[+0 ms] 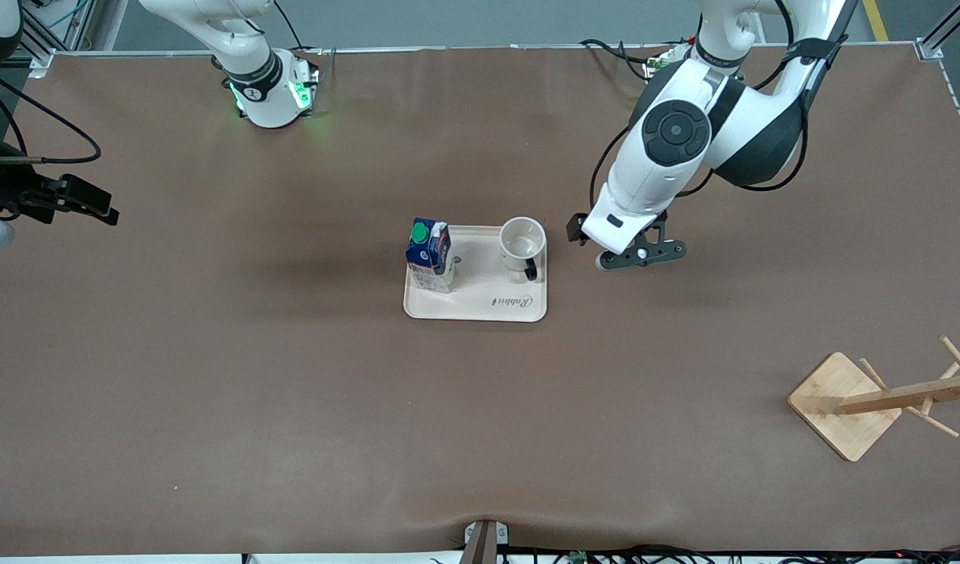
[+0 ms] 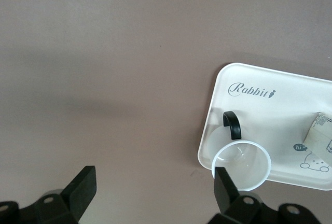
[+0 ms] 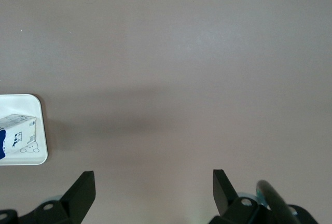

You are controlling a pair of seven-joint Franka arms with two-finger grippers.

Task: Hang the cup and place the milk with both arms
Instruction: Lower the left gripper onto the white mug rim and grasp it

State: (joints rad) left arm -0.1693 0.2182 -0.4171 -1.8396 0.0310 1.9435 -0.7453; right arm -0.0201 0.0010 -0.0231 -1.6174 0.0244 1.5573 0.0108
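The cup (image 1: 522,243), white with a black handle turned toward the front camera, stands upright on a cream tray (image 1: 480,307). The milk (image 1: 431,254), blue and white with a green cap, stands on the same tray toward the right arm's end. My left gripper (image 1: 643,254) is open and empty over bare table beside the tray, toward the left arm's end. The left wrist view shows this gripper (image 2: 155,182), the cup (image 2: 241,164) close to one finger, the tray (image 2: 275,110) and the milk (image 2: 321,133). My right gripper (image 1: 88,205) is open and empty at the right arm's end of the table. The right wrist view shows it (image 3: 154,187) and the milk (image 3: 18,130).
A wooden mug rack with pegs (image 1: 911,395) on a square wooden base (image 1: 840,403) stands near the left arm's end of the table, nearer to the front camera than the tray. Brown table (image 1: 292,392) surrounds the tray.
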